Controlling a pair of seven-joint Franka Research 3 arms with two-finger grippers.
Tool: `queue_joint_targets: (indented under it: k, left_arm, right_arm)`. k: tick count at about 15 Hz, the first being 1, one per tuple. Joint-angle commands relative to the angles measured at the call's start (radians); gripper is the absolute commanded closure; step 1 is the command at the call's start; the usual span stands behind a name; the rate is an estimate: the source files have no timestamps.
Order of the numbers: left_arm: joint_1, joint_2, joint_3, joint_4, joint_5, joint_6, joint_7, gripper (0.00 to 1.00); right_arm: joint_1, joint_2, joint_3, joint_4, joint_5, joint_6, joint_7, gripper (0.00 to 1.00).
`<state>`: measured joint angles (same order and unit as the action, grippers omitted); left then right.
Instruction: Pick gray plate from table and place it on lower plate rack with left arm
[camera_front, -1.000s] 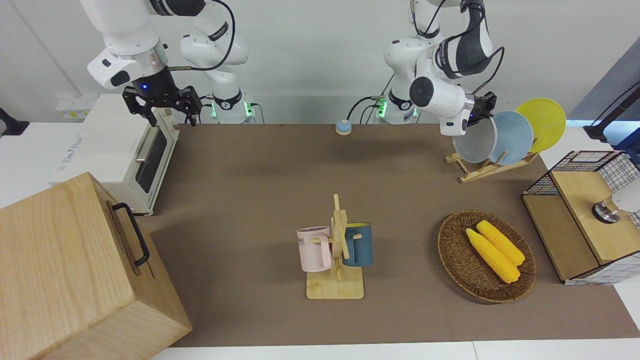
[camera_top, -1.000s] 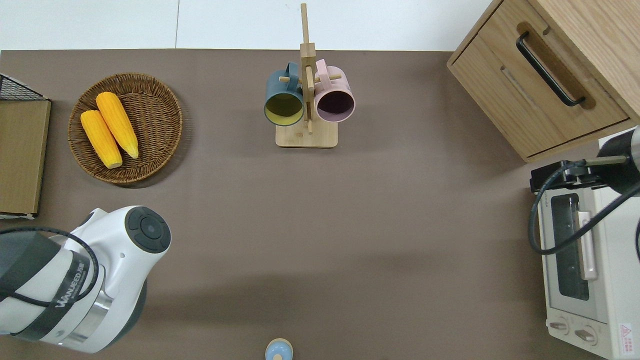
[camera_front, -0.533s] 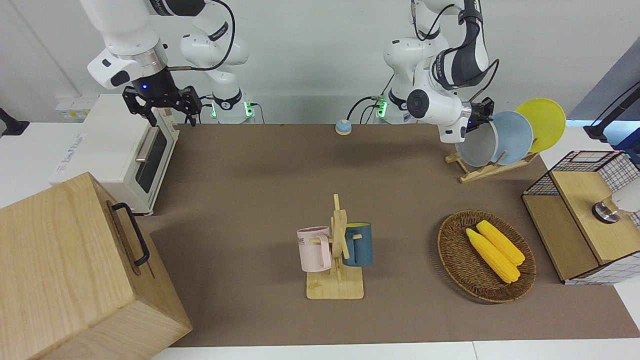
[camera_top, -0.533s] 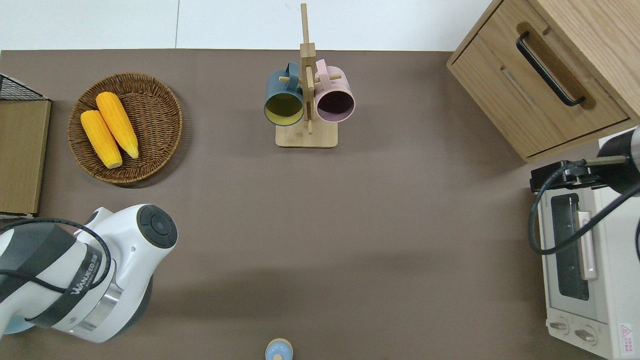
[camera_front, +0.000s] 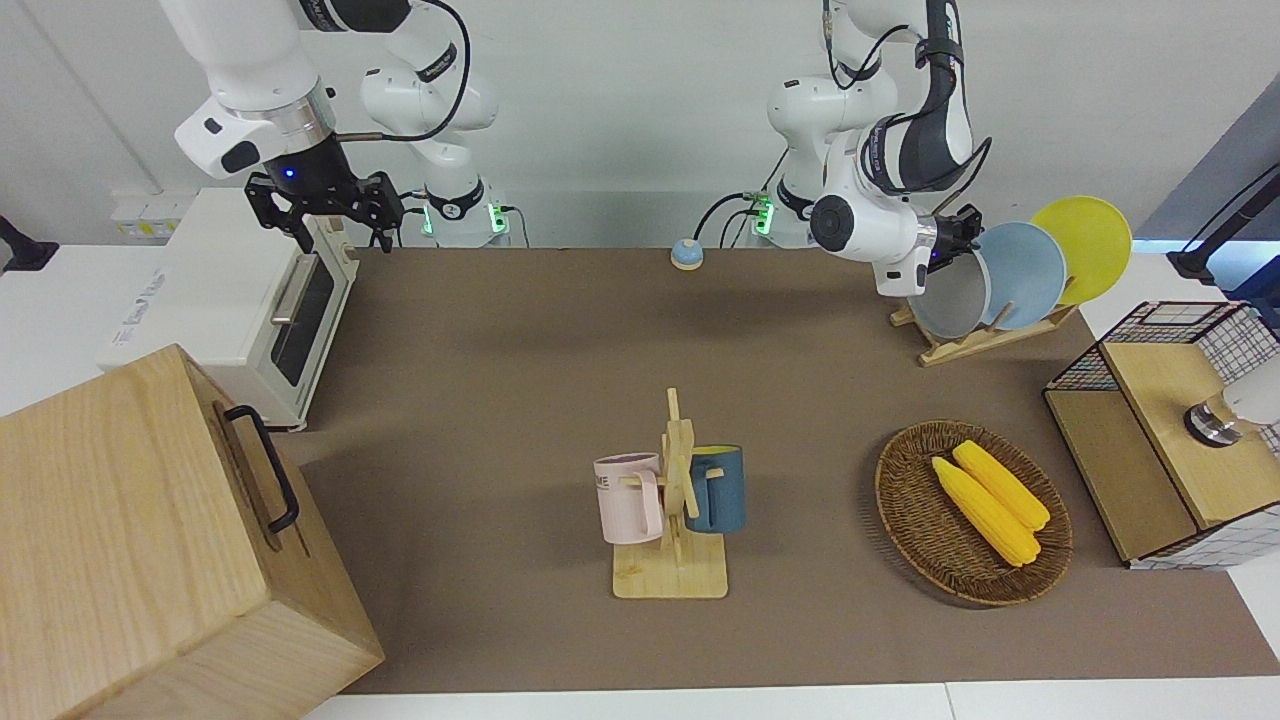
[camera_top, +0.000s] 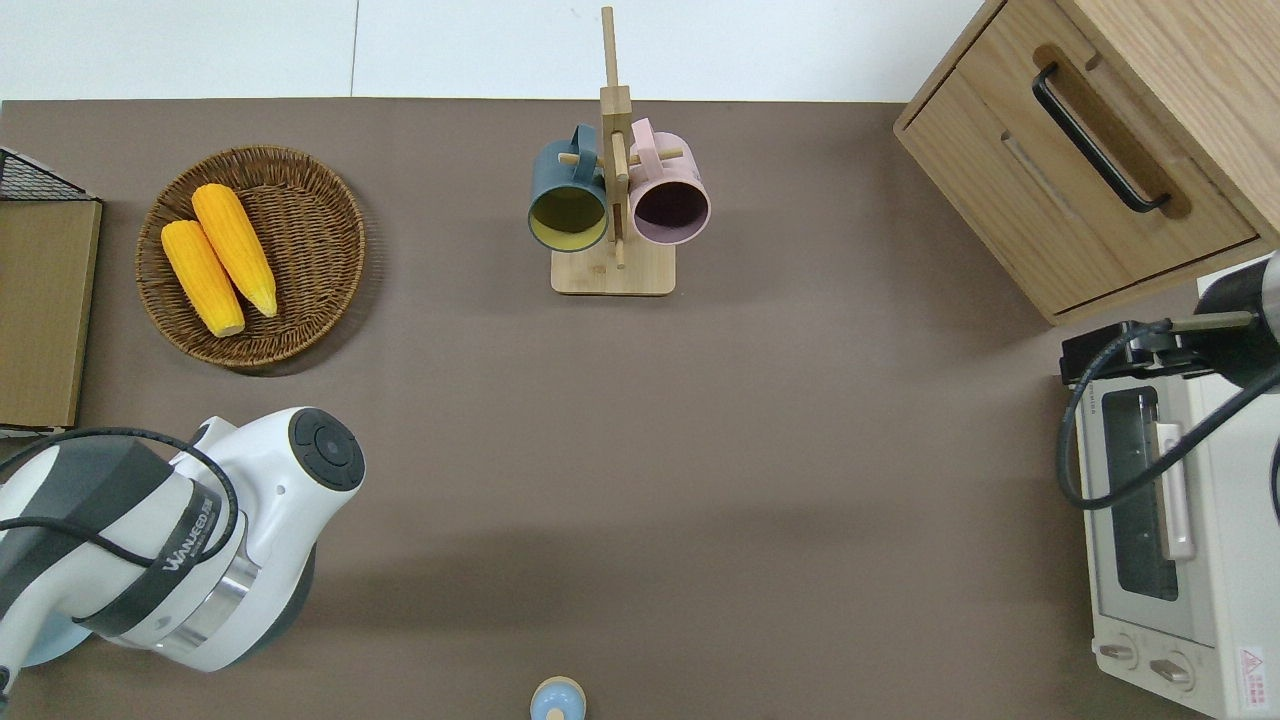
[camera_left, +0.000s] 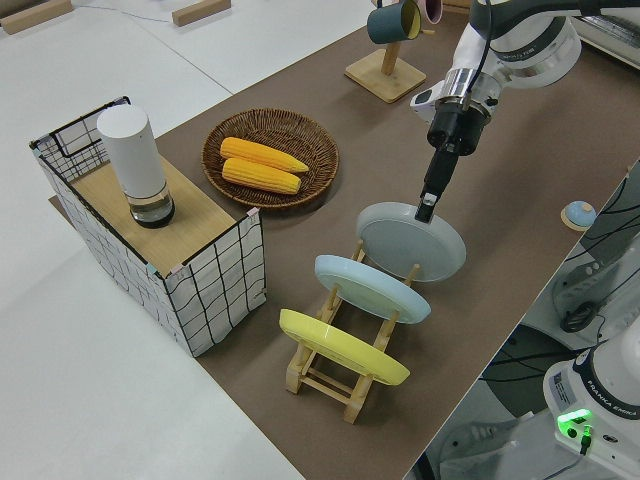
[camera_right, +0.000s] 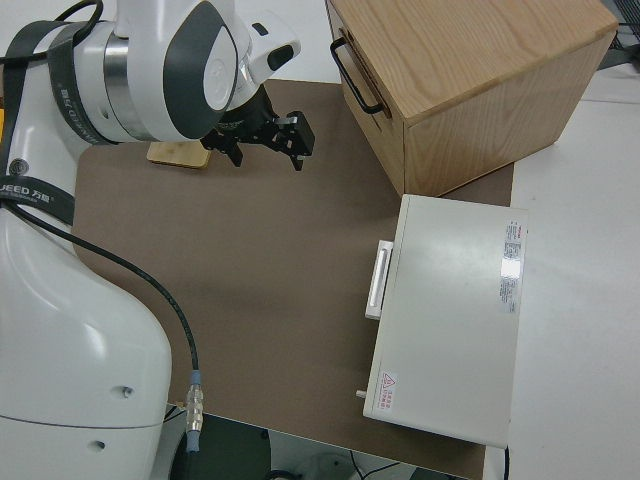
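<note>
We judge the job nearly done: our left gripper (camera_left: 428, 205) is clamped on the rim of the gray plate (camera_left: 412, 242), which leans in the lowest slot of the plate rack (camera_left: 330, 372). Letting go and backing off remain. We count 3 plates, 2 mugs (camera_front: 628, 497), 2 corn cobs (camera_front: 985, 510). The right arm is parked, its claw apart.

Left arm (camera_front: 880, 175) bent at upper right of the front view, wrist angled down, left gripper (camera_left: 428, 205) with fingers closed on the rim of the gray plate (camera_left: 412, 241); right arm (camera_front: 250, 70) parked at upper left, right gripper (camera_front: 325, 205) fingers spread.
</note>
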<state>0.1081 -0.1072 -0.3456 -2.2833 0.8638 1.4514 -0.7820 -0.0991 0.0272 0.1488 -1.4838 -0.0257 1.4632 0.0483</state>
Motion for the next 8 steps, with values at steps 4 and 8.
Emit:
queue_joint_targets:
  k: [4, 8]
  left_arm:
    - [-0.016, 0.027, 0.003, -0.012, 0.012, -0.002, -0.025, 1.00]
    - [-0.014, 0.029, 0.003, -0.012, 0.012, -0.003, -0.022, 0.87]
  right_arm:
    - [-0.002, 0.002, 0.003, 0.005, 0.004, -0.006, 0.004, 0.017]
    - [-0.002, 0.002, 0.003, 0.005, 0.004, -0.006, 0.004, 0.017]
